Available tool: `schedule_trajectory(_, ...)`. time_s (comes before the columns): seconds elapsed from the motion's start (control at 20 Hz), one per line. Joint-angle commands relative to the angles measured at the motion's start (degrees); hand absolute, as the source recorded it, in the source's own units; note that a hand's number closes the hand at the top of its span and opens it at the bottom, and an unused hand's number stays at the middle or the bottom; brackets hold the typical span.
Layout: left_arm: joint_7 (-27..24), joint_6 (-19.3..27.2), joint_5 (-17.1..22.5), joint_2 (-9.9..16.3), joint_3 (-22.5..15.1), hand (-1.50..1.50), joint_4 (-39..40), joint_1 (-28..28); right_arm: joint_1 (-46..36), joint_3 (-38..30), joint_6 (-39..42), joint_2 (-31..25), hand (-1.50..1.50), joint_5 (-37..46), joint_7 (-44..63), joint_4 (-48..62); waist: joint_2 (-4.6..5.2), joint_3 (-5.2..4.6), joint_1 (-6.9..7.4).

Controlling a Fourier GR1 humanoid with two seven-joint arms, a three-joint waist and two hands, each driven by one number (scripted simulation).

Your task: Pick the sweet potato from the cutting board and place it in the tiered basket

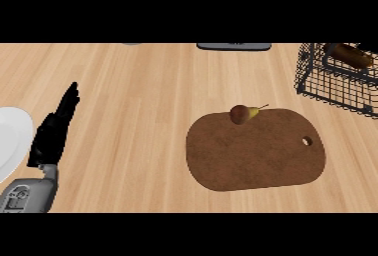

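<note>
A brown, oblong sweet potato (pixel 348 55) lies inside the black wire tiered basket (pixel 331 86) at the top right corner. The rounded brown cutting board (pixel 255 152) lies right of centre, with a small hole near its right edge. At the board's far edge rests a small brown and yellow pear-like fruit (pixel 242 114) with a thin stem. My left hand (pixel 53 131) shows at the far left, fingers straight and pointing away, holding nothing, well apart from the board. My right hand shows nowhere in the view.
A white plate (pixel 9 140) is cut off by the left edge, just beside my left hand. A dark grey flat object (pixel 234 46) sits at the counter's far edge. Bare wooden counter lies between my hand and the board.
</note>
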Motion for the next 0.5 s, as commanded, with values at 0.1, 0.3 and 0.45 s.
schedule_trajectory(0.1, 6.0, -0.4, -0.8, 0.5, -0.9, 0.00, -7.6, 2.1, -2.0, -1.4, -2.1, -4.0, -1.50, -1.0, 2.1, -2.4, -0.49, -0.01, -0.02)
schedule_trajectory(0.3, -2.3, 1.6, -2.0, -1.2, 1.0, 0.00, 1.0, 3.0, 1.9, -4.0, 1.5, -5.2, -1.50, -5.2, 4.3, -5.8, -0.72, -0.12, -1.93)
schedule_trajectory(0.45, -0.9, -0.1, -0.2, 0.3, 1.9, 0.00, -3.9, 6.2, 5.3, -7.2, 7.2, -8.8, -1.50, -9.3, 5.3, -7.3, -1.38, -0.12, -2.79)
